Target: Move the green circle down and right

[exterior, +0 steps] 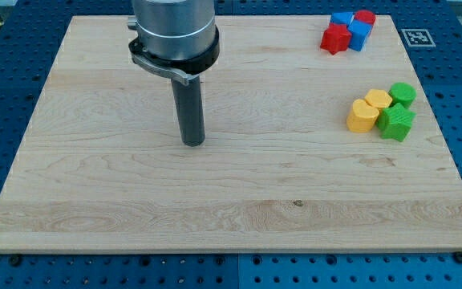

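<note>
The green circle (403,93) sits at the view's right, at the top right of a tight cluster. Touching it are a green star-shaped block (396,123) just below, a yellow hexagon-like block (378,100) to its left and a yellow heart-shaped block (362,116) further lower left. My tip (193,142) rests on the wooden board (135,201) left of centre, far to the left of the green circle and touching no block.
A second cluster lies at the view's top right: a red star-shaped block (335,38), a blue block (342,19), a red round block (365,17) and a blue block (360,34). A marker tag (417,36) lies off the board's top right corner.
</note>
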